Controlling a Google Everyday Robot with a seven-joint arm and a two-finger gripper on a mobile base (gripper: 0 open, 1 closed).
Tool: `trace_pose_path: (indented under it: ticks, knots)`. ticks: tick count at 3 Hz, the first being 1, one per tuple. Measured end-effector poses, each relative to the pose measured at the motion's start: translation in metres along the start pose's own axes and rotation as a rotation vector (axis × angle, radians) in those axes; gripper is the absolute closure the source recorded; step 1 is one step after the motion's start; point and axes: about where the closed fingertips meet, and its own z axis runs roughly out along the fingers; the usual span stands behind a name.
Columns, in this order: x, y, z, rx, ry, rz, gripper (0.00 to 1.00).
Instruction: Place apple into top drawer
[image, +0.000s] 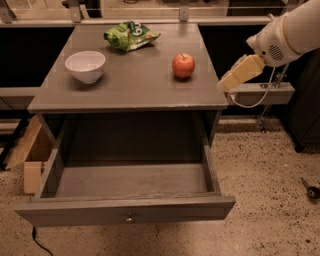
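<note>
The red apple (183, 65) stands upright on the grey table top (130, 87), right of centre and near the right edge. The top drawer (127, 210) is pulled out wide below the table top. Its inside is empty, and its flat front panel carries a small round metal knob (130, 219). My gripper (239, 74) hangs in the air just off the table's right edge, to the right of the apple and slightly nearer the camera, not touching it. It holds nothing that I can see. The white arm (287, 32) reaches in from the upper right.
A white bowl (85, 65) sits at the left of the table top. A green snack bag (130, 35) lies at the back centre. A wooden crate (31, 152) stands on the floor at the left. A grey shelf (262, 92) with cables juts out behind the gripper.
</note>
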Motion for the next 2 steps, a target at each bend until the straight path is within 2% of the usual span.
trace_pose_path:
  ticks: [1, 2]
  knots:
    - [-0.021, -0.03, 0.031, 0.006, -0.075, 0.033, 0.0]
    - [-0.04, -0.042, 0.073, -0.004, -0.085, 0.075, 0.0]
